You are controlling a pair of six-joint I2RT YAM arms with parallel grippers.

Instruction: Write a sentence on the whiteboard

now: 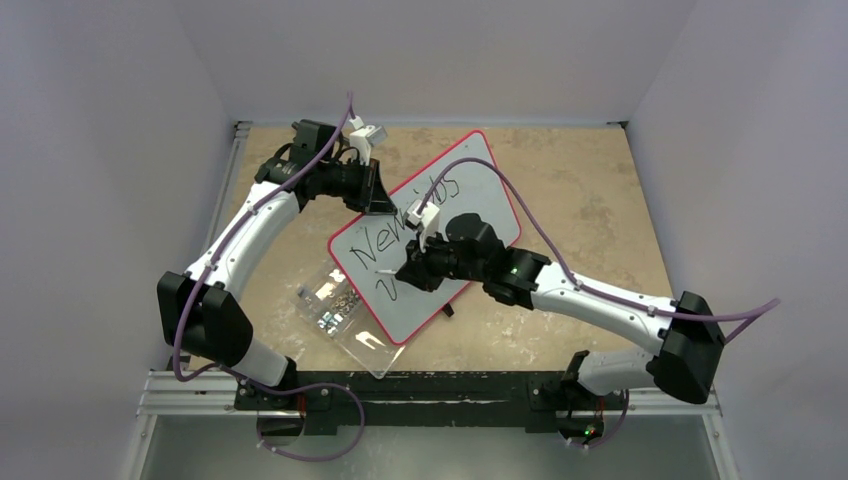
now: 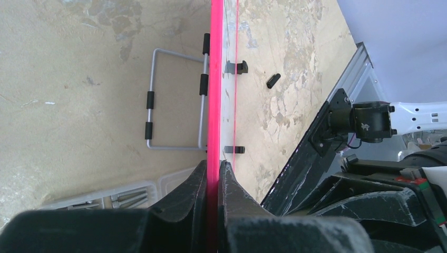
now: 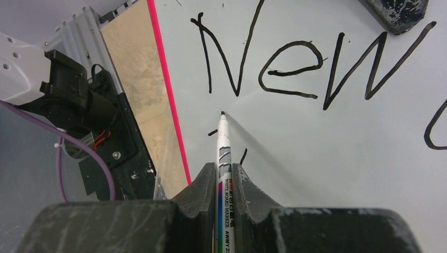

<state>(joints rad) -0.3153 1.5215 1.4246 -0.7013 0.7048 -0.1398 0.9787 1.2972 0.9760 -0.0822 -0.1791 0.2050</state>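
The whiteboard (image 1: 480, 190), white with a thin red rim, lies slanted in mid-table. Black writing on it reads "New" (image 1: 385, 240), with further letters partly hidden by my right arm. In the right wrist view "New" (image 3: 295, 68) is clear, with two short strokes below it. My left gripper (image 1: 378, 192) is shut on the board's far left rim. That view shows the rim edge-on (image 2: 215, 79) between the jaws of the left gripper (image 2: 213, 164). My right gripper (image 3: 222, 167) is shut on a white whiteboard marker (image 3: 223, 153). Its black tip rests on the board just under the "N".
A clear plastic box of screws (image 1: 335, 305) lies against the board's near left edge and shows in the left wrist view (image 2: 126, 197). A grey wire stand (image 2: 174, 100) shows beside the rim, and a small black piece (image 2: 272, 80) lies on the tan table.
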